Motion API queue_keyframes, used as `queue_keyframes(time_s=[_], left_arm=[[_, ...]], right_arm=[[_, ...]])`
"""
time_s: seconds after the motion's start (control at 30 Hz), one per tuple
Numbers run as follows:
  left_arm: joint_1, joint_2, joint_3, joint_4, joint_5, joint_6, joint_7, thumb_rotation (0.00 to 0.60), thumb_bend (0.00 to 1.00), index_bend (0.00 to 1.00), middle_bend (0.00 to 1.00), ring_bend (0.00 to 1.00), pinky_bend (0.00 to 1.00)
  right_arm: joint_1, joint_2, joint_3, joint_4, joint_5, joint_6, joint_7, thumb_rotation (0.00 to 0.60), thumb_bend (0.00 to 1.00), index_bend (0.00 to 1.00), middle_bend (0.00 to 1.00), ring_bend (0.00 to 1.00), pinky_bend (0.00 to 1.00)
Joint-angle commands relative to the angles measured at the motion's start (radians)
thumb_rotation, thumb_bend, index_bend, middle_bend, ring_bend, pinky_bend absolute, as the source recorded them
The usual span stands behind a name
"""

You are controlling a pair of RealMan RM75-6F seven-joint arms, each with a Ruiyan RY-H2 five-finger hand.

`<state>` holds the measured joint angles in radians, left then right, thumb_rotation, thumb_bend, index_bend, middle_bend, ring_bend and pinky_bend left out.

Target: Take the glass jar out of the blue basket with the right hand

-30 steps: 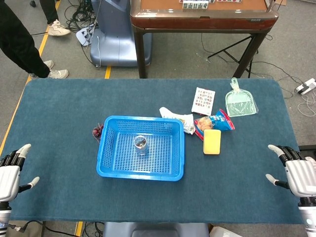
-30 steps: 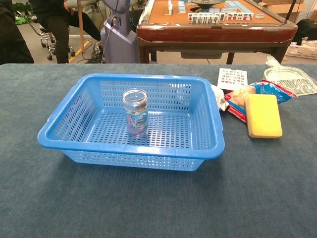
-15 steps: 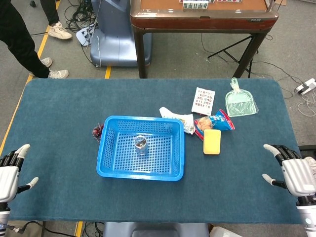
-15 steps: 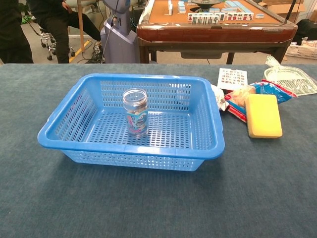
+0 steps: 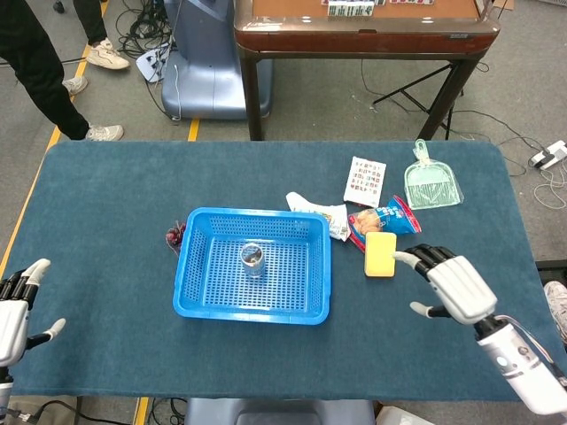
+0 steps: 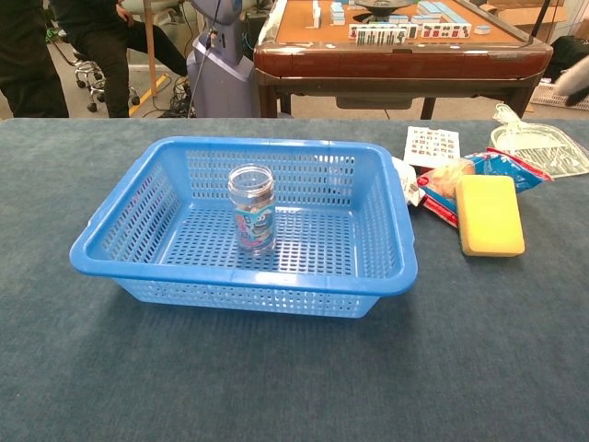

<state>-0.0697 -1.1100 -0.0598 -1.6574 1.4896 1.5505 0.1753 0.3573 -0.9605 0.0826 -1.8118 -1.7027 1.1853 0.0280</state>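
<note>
Standing upright in blue basket (image 5: 197, 299), glass jar (image 5: 252, 259), well left of empty, spread-fingered right robot hand (image 5: 454, 286).

table (image 5: 115, 195): I see matt blue cloth, slightly napped.
blue basket (image 6: 386, 267): smooth perforated plastic with a mild sheen.
glass jar (image 6: 251, 208): clear, glossy glass with a printed label.
sponge (image 6: 489, 214): matt yellow foam, finely porous.
snack packet (image 5: 396, 215): shiny plastic film.
my right hand (image 5: 450, 282): smooth pale plastic shell, dark finger joints.
dustpan (image 5: 431, 184): translucent green plastic.

right robot hand (image 5: 454, 287) extended — fingers spread, left robot hand (image 5: 12, 310) held back — empty
</note>
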Motion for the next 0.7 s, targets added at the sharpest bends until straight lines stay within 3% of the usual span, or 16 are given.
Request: queue_keyframes(time_s=[0.03, 0.33, 0.7], left_arm=[[0.005, 0.004, 0.001, -0.003, 0.004, 0.008, -0.001, 0.6, 0.15, 0.12, 0.14, 0.15, 0.18], [0.017, 0.016, 0.003, -0.009, 0.012, 0.025, -0.006, 0.6, 0.15, 0.12, 0.14, 0.15, 0.18], [0.032, 0.029, 0.003, -0.016, 0.014, 0.046, -0.008, 0.6, 0.15, 0.12, 0.14, 0.15, 0.18]], right_arm=[[0.112, -0.001, 0.048, -0.047, 0.013, -0.123, -0.01, 0.6, 0.05, 0.2, 0.25, 0.19, 0.28], [0.348, -0.12, 0.138, -0.015, 0.144, -0.381, -0.065, 0.6, 0.05, 0.2, 0.23, 0.19, 0.28], [0.562, -0.36, 0.176, 0.172, 0.322, -0.56, -0.202, 0.6, 0.05, 0.02, 0.12, 0.15, 0.28]])
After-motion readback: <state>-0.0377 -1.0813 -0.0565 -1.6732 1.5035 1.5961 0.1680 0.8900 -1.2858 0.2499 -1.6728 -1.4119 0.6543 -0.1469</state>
